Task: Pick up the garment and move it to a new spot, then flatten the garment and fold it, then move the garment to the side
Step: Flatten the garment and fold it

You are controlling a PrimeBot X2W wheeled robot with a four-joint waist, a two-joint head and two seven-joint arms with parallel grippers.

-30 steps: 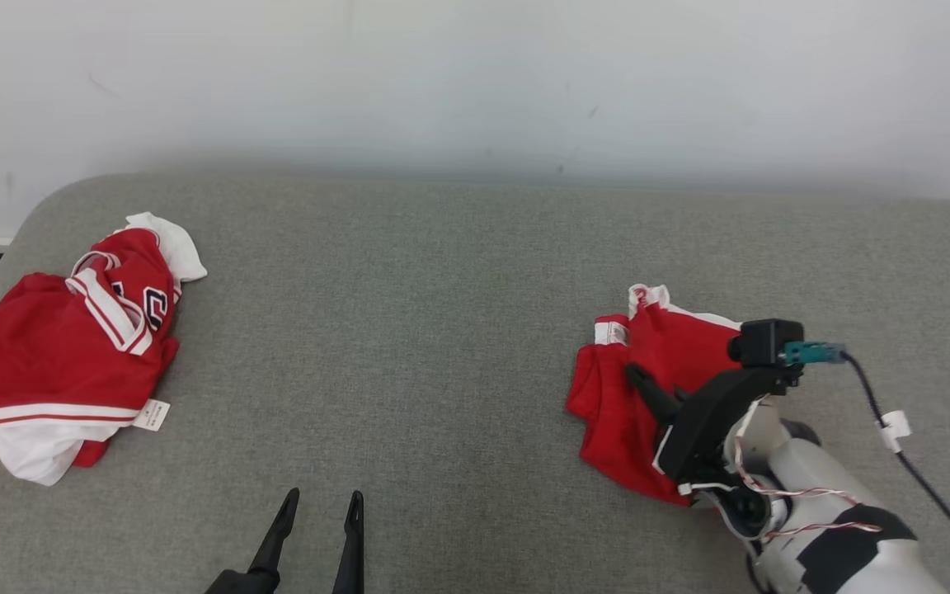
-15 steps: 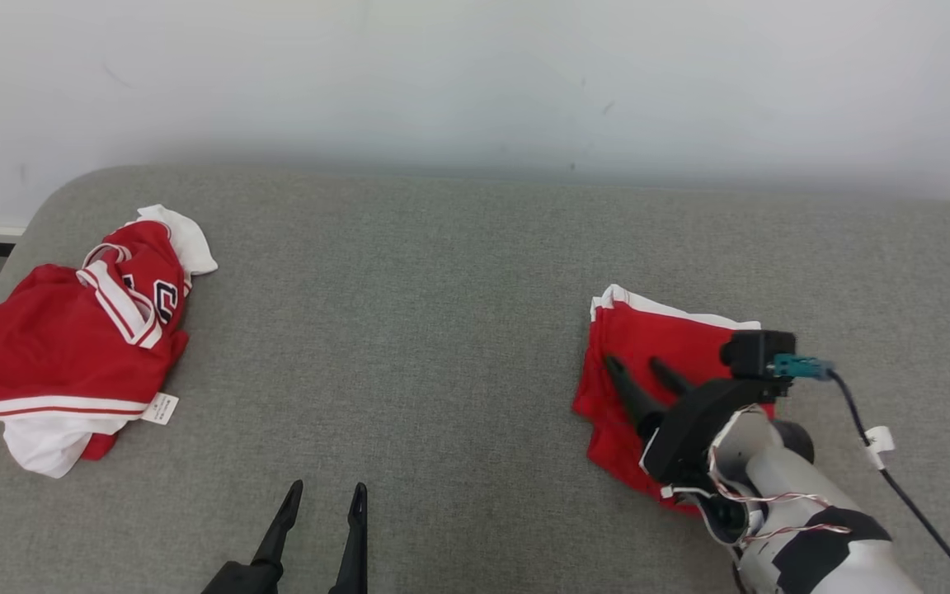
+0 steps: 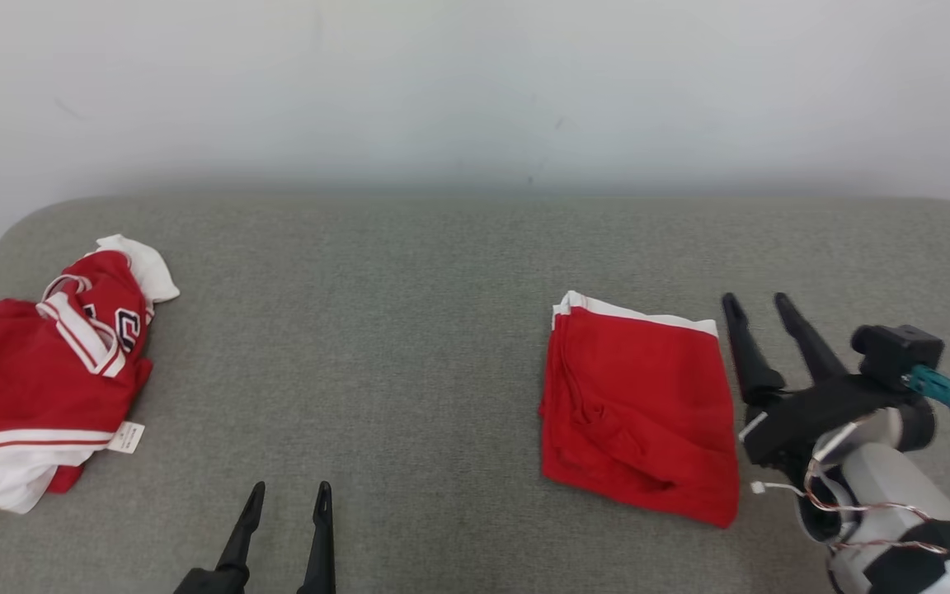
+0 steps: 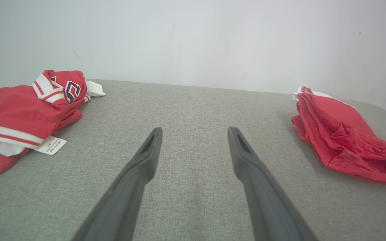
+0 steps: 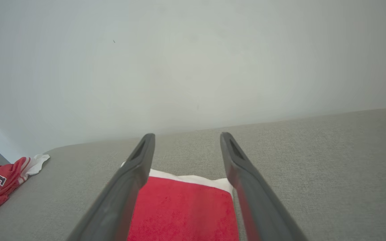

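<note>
The folded red garment [image 3: 640, 404] lies flat on the right side of the grey cushion [image 3: 409, 330]. The right gripper [image 3: 756, 300] is just beside its right edge, fingers spread, holding nothing. The left gripper [image 3: 291, 488] sits low, spread too. A crumpled jersey [image 3: 46, 363] lies far left.

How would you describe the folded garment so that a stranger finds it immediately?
Look at the wide grey cushion before the white wall. On its right side, beside the open right gripper, lies the folded garment: a flat red rectangle with a white far edge. The other red garment, far left, is crumpled, with stripes and a label.
</note>
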